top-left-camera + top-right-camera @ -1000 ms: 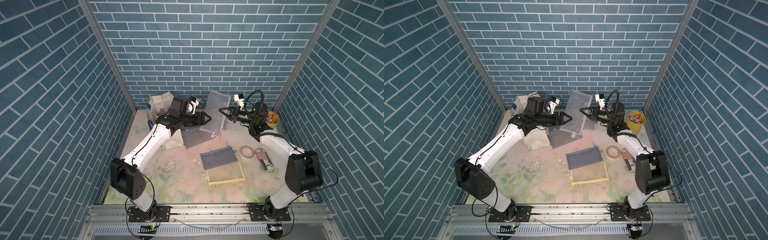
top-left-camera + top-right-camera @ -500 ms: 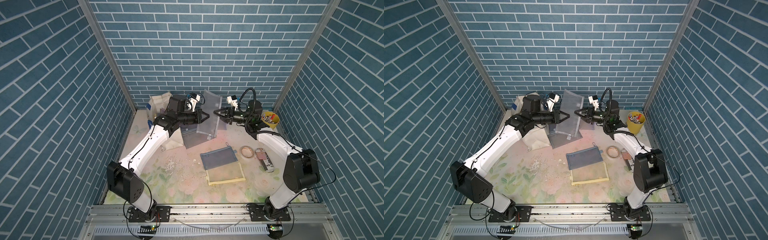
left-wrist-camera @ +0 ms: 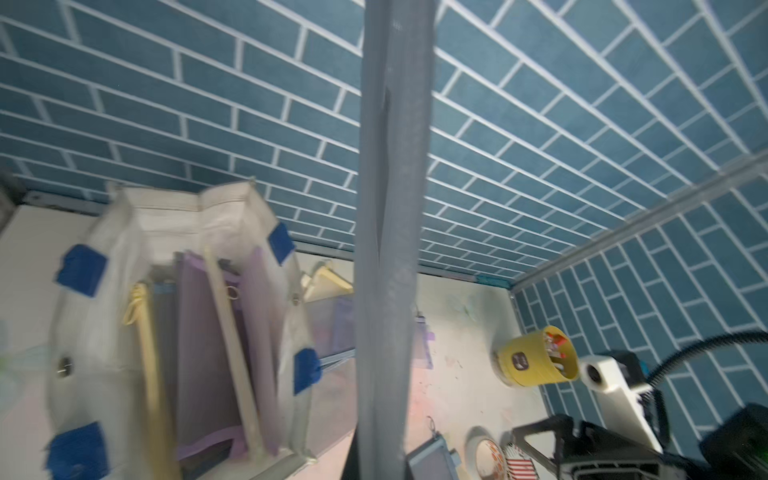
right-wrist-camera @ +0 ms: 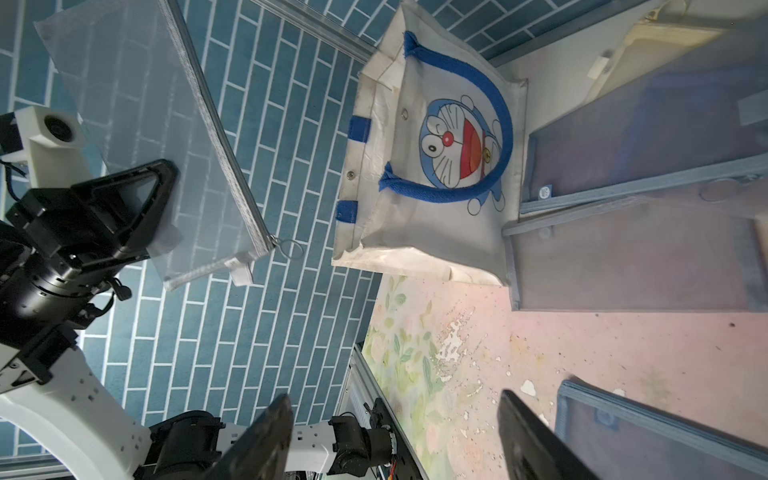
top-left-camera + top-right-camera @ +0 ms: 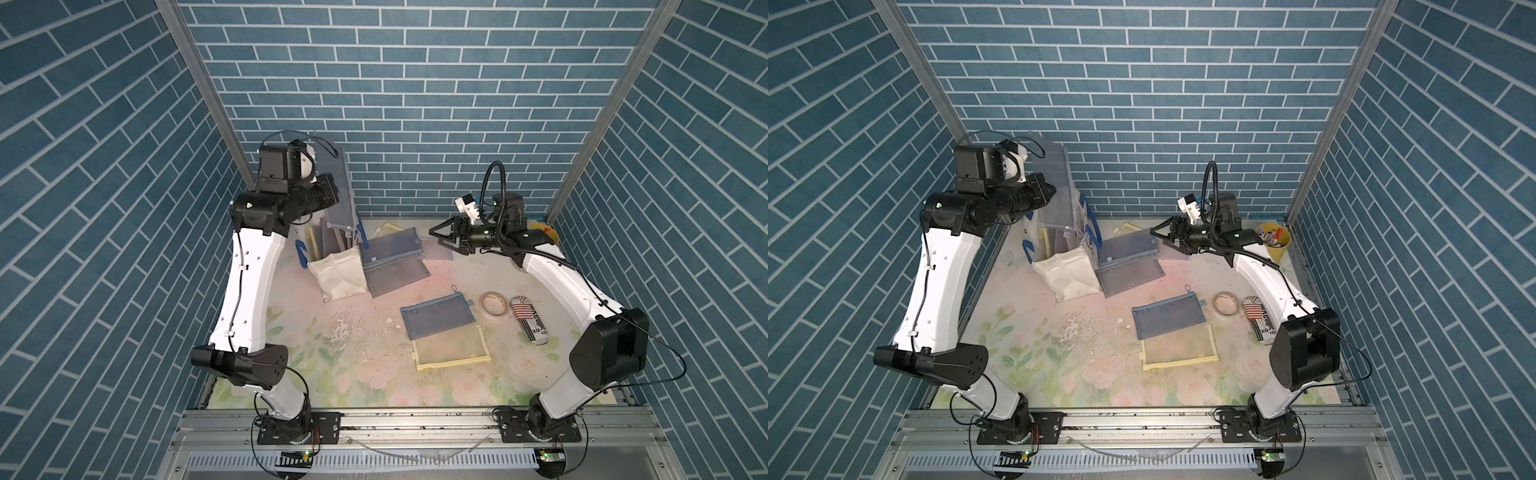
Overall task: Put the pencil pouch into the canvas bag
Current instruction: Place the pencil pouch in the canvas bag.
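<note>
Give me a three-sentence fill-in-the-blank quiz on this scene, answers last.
1. The left arm's jaws hold the pouch raised near the bag, whose handles are ___.
2. The right arm's jaws stand ___, holding nothing.
3. The bucket beside the right arm is ___.
Missing words: blue; open; yellow.
</note>
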You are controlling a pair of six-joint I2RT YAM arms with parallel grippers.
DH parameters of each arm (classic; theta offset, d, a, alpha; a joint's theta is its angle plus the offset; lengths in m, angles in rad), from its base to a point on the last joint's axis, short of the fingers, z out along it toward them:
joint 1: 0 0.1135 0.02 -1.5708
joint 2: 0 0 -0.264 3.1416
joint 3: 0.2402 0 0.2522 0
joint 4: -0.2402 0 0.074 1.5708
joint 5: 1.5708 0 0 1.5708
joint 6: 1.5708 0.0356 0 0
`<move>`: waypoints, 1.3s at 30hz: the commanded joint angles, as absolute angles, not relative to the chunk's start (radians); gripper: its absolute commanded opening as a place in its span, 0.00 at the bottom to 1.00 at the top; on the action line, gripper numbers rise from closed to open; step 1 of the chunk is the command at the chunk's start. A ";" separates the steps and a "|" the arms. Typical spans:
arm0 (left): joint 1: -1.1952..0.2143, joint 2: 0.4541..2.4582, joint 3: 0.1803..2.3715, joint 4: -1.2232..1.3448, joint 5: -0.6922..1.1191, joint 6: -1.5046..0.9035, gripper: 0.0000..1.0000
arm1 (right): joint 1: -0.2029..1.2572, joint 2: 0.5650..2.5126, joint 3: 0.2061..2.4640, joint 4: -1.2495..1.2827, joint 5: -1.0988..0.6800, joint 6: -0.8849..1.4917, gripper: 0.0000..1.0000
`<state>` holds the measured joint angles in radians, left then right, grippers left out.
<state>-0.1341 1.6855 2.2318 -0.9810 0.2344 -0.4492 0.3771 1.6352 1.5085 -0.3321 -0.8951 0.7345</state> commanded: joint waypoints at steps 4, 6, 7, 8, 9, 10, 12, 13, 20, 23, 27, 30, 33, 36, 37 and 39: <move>-0.119 1.895 2.397 -1.136 0.047 -0.441 0.00 | 0.379 1.623 1.564 -0.459 -0.822 0.648 0.77; -0.124 1.944 2.413 -1.131 0.009 -0.452 0.00 | 0.379 1.618 1.558 -0.470 -0.807 0.640 0.77; -0.126 1.961 2.414 -1.125 -0.007 -0.453 0.00 | 0.379 1.616 1.554 -0.471 -0.804 0.640 0.77; -0.127 1.977 2.412 -1.118 -0.021 -0.452 0.00 | 0.379 1.610 1.548 -0.471 -0.799 0.637 0.77; -0.130 1.996 2.411 -1.113 -0.032 -0.451 0.00 | 0.379 1.605 1.540 -0.472 -0.794 0.637 0.77; -0.130 2.013 2.411 -1.110 -0.034 -0.451 0.00 | 0.379 1.603 1.533 -0.470 -0.791 0.637 0.77; -0.132 2.042 2.415 -1.112 -0.035 -0.451 0.00 | 0.379 1.596 1.518 -0.473 -0.782 0.635 0.77; -0.136 2.050 2.410 -1.111 -0.039 -0.450 0.00 | 0.379 1.595 1.513 -0.473 -0.778 0.632 0.77; -0.168 2.044 2.291 -1.072 -0.080 -0.450 0.00 | 0.378 1.600 1.496 -0.473 -0.769 0.629 0.77; -0.184 2.026 2.214 -1.049 -0.107 -0.458 0.00 | 0.376 1.612 1.502 -0.473 -0.767 0.627 0.77; -0.190 2.000 2.086 -0.996 -0.115 -0.463 0.00 | 0.374 1.624 1.502 -0.472 -0.765 0.627 0.77; -0.190 2.015 2.055 -0.981 -0.114 -0.457 0.00 | 0.373 1.628 1.495 -0.470 -0.769 0.624 0.76; -0.189 2.020 2.025 -0.950 -0.102 -0.452 0.00 | 0.372 1.627 1.481 -0.471 -0.766 0.617 0.76; -0.183 2.033 2.021 -0.929 -0.070 -0.439 0.02 | 0.370 1.622 1.463 -0.466 -0.765 0.613 0.76; -0.183 2.037 2.027 -0.929 -0.064 -0.433 0.05 | 0.370 1.620 1.456 -0.463 -0.765 0.613 0.76; -0.175 2.039 2.037 -0.927 -0.042 -0.425 0.16 | 0.369 1.610 1.442 -0.458 -0.763 0.614 0.76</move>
